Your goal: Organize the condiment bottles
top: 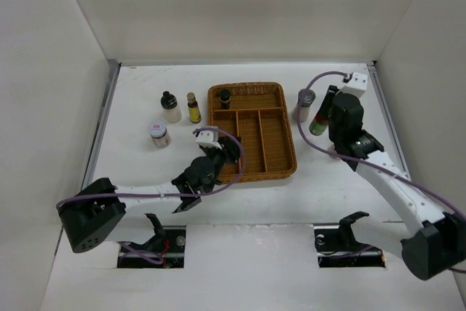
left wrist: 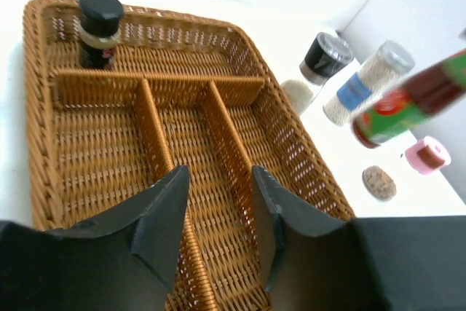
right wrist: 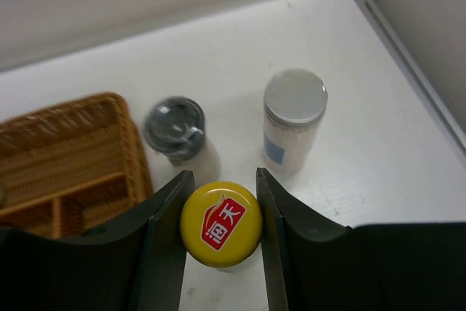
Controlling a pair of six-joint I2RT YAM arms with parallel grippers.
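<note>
Top view: the brown wicker tray (top: 251,140) sits mid-frame, with one dark black-capped bottle (top: 225,97) in its upper-left compartment.

Left wrist: the left gripper (left wrist: 218,180) hangs slightly parted and empty above the dividers.

Right wrist: the right gripper (right wrist: 223,180) squeezes the yellow-capped bottle (right wrist: 220,223) in the air, well above the white worktop (right wrist: 349,158).

A brown divided wicker tray (top: 275,147) sits on the white table (top: 131,162).

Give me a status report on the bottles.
Left jaws apart, empty, over tray. Right jaws gripping yellow-cap bottle. Dark-lid jar, silver-lid jar close beside.
</note>
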